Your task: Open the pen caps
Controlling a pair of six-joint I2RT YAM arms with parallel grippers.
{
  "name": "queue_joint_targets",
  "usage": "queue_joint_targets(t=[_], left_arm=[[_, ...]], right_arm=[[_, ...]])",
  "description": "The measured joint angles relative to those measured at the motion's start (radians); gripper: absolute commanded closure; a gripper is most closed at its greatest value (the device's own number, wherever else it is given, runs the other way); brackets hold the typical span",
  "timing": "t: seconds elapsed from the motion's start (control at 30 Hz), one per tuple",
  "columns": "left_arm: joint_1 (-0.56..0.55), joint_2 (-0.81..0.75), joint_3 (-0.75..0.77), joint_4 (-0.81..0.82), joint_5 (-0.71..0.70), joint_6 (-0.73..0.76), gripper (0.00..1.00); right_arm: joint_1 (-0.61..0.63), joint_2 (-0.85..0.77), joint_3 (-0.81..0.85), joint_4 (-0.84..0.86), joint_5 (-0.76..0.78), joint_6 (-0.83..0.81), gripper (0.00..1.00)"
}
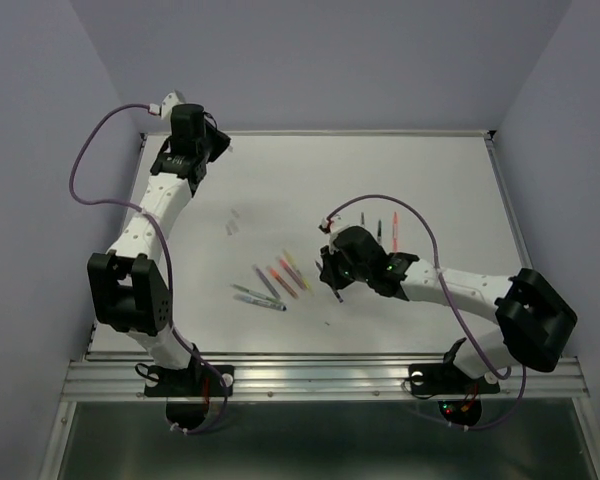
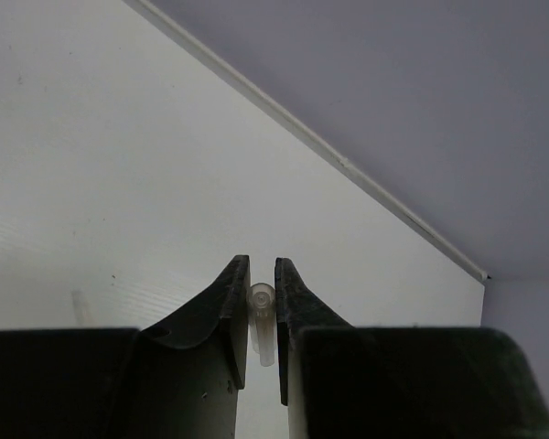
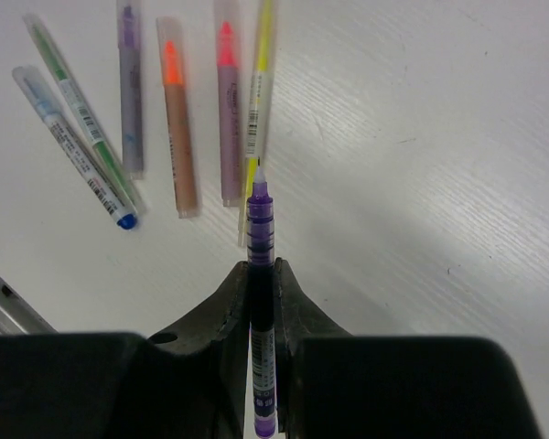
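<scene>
Cap-off step looks done: R gripper (image 3: 263, 274) pinches bare-tipped purple pen (image 3: 260, 215); L gripper (image 2: 262, 273) pinches a clear cap (image 2: 262, 320) at table (image 1: 430, 180) 11 o'clock. Next, prob.: set both down, fetch from pens (image 3: 176, 137) at R's 11 o'clock.

A white table (image 2: 119, 183) stretched ahead of the left gripper (image 2: 262, 267) to a thin metal-edged rim, where plain lavender-grey walls (image 2: 393, 91) rose. Well behind it, an aluminium rail (image 1: 330, 378) bordered the table's near side. Light was soft, even.
</scene>
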Motion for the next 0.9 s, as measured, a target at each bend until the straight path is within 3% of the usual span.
queue_joint_targets(t=[0.13, 0.47, 0.63, 0.87, 0.9], left_arm=[[0.006, -0.015, -0.054, -0.002, -0.011, 0.021, 1.0], [0.002, -0.045, -0.408, -0.114, -0.09, 0.034, 1.0], [0.002, -0.036, -0.43, -0.143, -0.138, 0.033, 1.0], [0.002, 0.063, -0.426, -0.137, -0.166, 0.031, 1.0], [0.002, 0.082, -0.423, -0.138, -0.167, 0.029, 1.0]], right_arm=[[-0.013, -0.003, 0.005, -0.013, 0.045, 0.025, 0.99], [-0.282, 0.195, 0.184, -0.033, 0.181, 0.058, 0.95], [-0.322, 0.31, 0.276, -0.043, 0.217, 0.038, 0.89], [-0.339, 0.43, 0.344, -0.05, 0.239, 0.019, 0.75], [-0.341, 0.438, 0.349, -0.051, 0.242, 0.018, 0.7]])
